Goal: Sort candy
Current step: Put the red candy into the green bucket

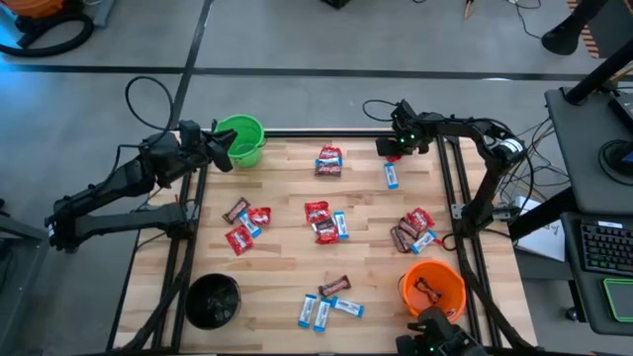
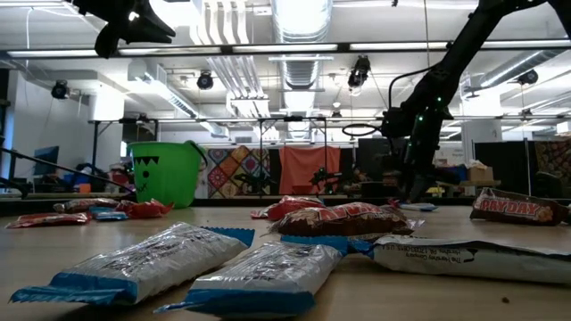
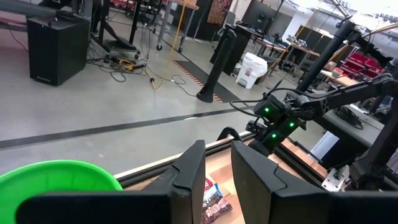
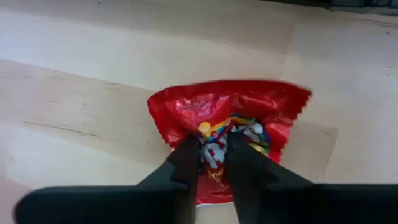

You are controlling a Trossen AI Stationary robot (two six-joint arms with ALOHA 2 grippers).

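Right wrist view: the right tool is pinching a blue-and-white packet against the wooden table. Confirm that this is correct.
Not correct. In the right wrist view the right tool is pinching a red packet, not a blue-and-white one. The rest stands: the packet lies on the wooden table, with the tool's fingers closed on its middle.

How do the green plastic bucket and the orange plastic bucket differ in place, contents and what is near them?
The green plastic bucket stands at the table's far left corner; the orange plastic bucket stands near the right front. The orange one holds a dark brown candy bar; no candy shows in the green one. The left tool hangs beside the green bucket; neither tool is near the orange one. Both stand upright and open-topped.
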